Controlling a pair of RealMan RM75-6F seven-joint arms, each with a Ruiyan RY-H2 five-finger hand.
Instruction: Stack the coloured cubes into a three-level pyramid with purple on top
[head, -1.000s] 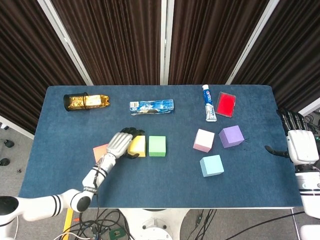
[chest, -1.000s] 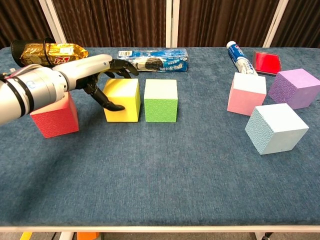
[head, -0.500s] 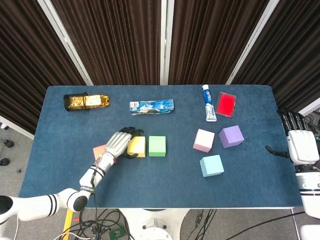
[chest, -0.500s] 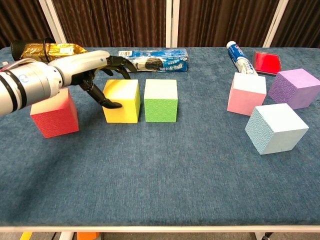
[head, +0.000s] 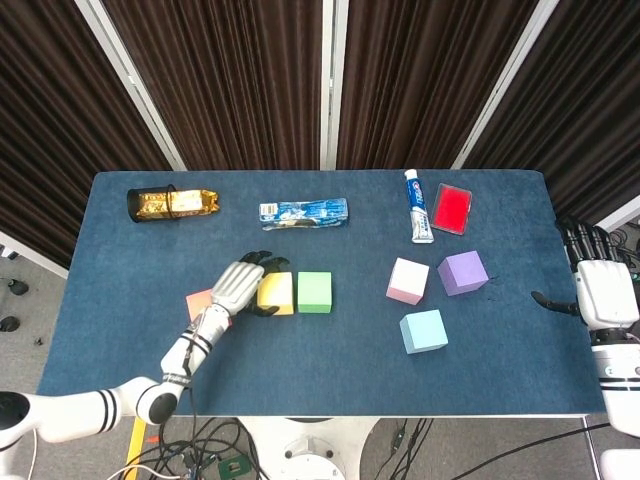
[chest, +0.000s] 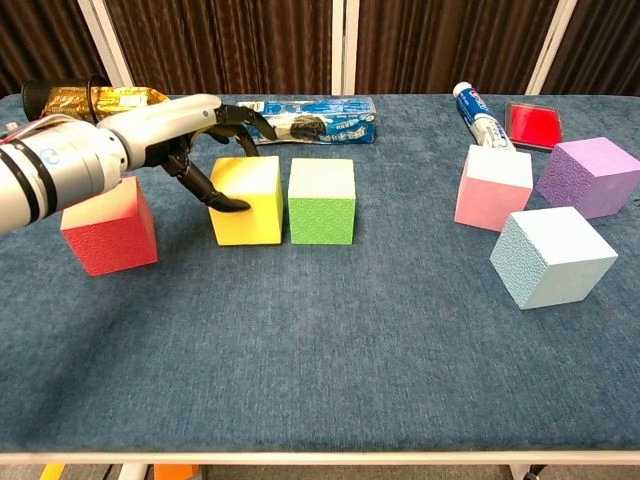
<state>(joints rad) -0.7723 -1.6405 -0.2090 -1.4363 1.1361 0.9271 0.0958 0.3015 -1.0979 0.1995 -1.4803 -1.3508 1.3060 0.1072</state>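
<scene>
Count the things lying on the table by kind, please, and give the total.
Cubes: 6 (red, yellow, green, pink, purple, light blue)
Toothpaste tubes: 1
Snack packets: 2 (gold, blue)
Red flat boxes: 1
Black holders: 1
Total: 11

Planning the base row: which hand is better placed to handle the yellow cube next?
Left. The left hand is already at the yellow cube, fingers curled around its left side, with the green cube beside it. The right hand sits at the table's far right edge, well away from that cube.
</scene>
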